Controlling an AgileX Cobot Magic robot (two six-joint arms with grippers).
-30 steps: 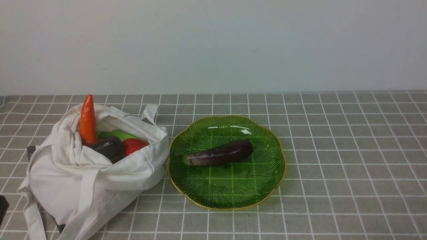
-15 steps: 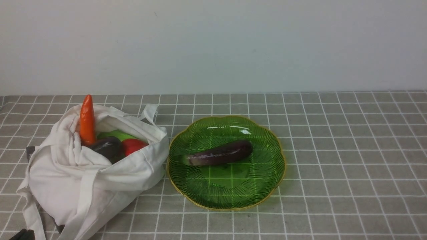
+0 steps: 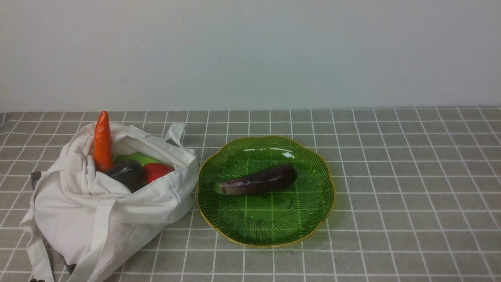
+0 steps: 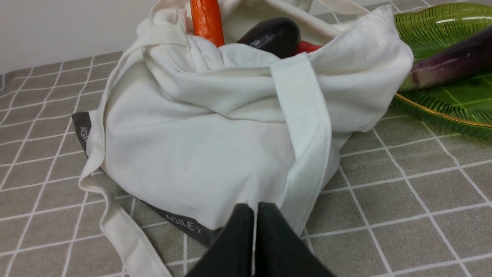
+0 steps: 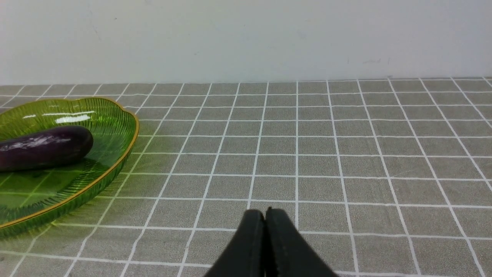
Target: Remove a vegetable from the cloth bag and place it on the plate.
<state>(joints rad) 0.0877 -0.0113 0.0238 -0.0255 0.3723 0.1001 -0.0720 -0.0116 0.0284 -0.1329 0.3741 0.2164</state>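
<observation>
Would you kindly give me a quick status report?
Both grippers shut, empty: left gripper, right gripper. Eggplant lying on plate. Nothing in the way.

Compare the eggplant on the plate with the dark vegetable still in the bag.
The eggplant is long and slim, lying flat on the plate in full view; the dark vegetable looks rounder and sits half buried in the cloth bag. The eggplant shows a pale green end; the other shows none. Both are glossy dark purple.

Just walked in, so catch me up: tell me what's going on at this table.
Nothing is being handled right now. The eggplant lies on the green plate, beside the cloth bag, which holds a carrot and other vegetables. The left hand and right hand are both shut, empty and low over the table near the robot.
</observation>
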